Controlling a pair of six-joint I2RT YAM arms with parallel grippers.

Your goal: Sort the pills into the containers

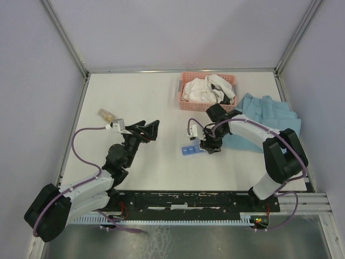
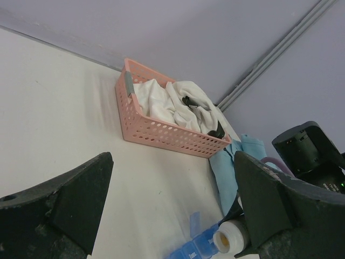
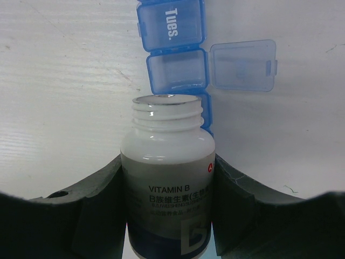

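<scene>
**Top external view**
- Pink basket [image 1: 208, 90]: stood at the far side of the table [image 1: 145, 91], filled with white cloth [image 1: 205, 88].
- Blue cloth [image 1: 267, 116]: lay crumpled just to the right of the basket, nearer the arms.
- Clear bottle [image 1: 106, 114]: lay on its side with tan contents, well to the left of the basket.
- Pill organiser [image 1: 191, 150]: blue strip, flat on the table on the near side of the basket, well apart from it.
- Right gripper [image 1: 210, 145]: sat low at the organiser's right end. How its fingers stood could not be told here.
- Left gripper [image 1: 151, 129]: raised to the near left of the basket, fingers spread wide, nothing between them.

**Left wrist view**
- Left gripper [image 2: 172, 216]: both dark fingers [image 2: 70, 205] stood far apart, holding and touching nothing.
- Basket [image 2: 161, 135] showed beyond them.
- The organiser [image 2: 197, 245] and the open mouth of a vitamin bottle [image 2: 229, 240] sat at the lower edge, on the near side of the basket.

**Right wrist view**
- Right gripper [image 3: 168, 162]: fingers [image 3: 97, 205] clamped on both sides of the white vitamin bottle [image 3: 167, 178]. The label read "VITAMIN B"; cap off.
- Organiser [image 3: 175, 54]: lay just past the bottle's mouth.
  - The "Tues." compartment was closed.
  - The next compartment stood open, its lid swung out to the right.
  - Whether the bottle's rim touched the strip could not be told.
</scene>
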